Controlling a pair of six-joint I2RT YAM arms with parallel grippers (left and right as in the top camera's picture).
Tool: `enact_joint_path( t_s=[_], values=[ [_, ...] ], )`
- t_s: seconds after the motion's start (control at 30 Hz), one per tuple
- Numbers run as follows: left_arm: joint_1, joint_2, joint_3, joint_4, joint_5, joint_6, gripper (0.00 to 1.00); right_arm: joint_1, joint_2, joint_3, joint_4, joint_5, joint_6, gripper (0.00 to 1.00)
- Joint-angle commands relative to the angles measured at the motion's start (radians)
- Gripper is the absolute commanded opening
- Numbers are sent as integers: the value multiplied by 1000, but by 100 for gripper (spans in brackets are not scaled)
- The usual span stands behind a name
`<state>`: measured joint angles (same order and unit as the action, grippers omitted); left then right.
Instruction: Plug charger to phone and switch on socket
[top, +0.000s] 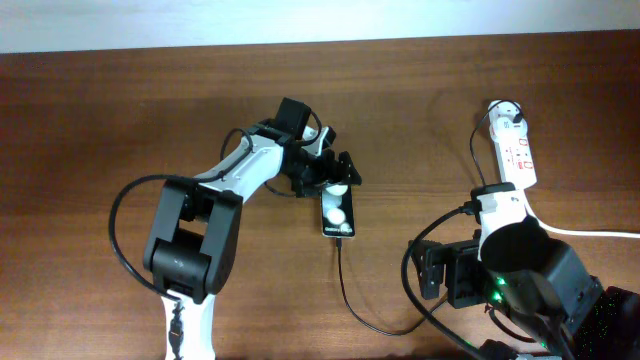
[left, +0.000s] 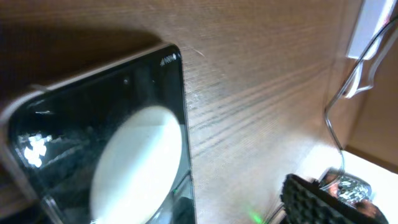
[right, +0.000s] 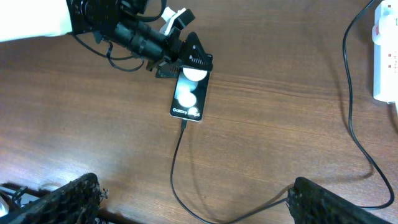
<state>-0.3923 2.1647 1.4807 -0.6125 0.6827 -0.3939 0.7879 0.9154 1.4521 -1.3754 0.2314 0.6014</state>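
**Overhead and wrist views of the table (top: 120, 110).** The phone (top: 338, 215) lies flat near the middle, screen up, showing two white round blobs and a line of small white text. The left gripper (top: 330, 183) sits at the phone's far short end. Its jaws are spread. In the left wrist view a strip of bare wood separates the phone's edge from the one finger pad (left: 323, 202) that shows; the other finger is out of frame. That view is very close and partly blurred, and the phone is cut off at the left and bottom edges.

The charger cable (right: 176, 163) meets the phone's near short edge. Whether its tip is fully seated cannot be told. From there it curves toward the right arm, passes out of the right wrist view at the bottom, and another length runs up toward the power strip (top: 515, 150). The strip lies at the right, well apart from the phone, with a white plug (top: 508, 113) at its far end. Its near end is in view just beyond the right arm, and the positions of its switches are too small to read.

The right gripper (right: 196, 186) hangs above the cable, jaws wide apart. Only the finger ends show, at the bottom corners of its wrist view.
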Motion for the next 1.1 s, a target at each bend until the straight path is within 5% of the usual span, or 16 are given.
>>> enact_joint_path(
  t_s=[0.0, 0.53, 0.7, 0.87, 1.07],
  values=[
    [2, 48, -35, -17, -143, 6, 99, -4, 3, 11, 2, 16, -3, 99],
    [11, 47, -32, -47, -487, 6, 99, -4, 3, 11, 2, 16, -3, 99],
    [160, -4, 41, -185, -504, 7, 99, -4, 3, 11, 2, 16, -3, 99],
    [313, -216, 80, -297, -504, 143, 99, -4, 3, 11, 2, 16, -3, 99],
    [391, -729, 80, -484, -504, 187, 99, -4, 3, 11, 2, 16, -3, 99]
  ],
)
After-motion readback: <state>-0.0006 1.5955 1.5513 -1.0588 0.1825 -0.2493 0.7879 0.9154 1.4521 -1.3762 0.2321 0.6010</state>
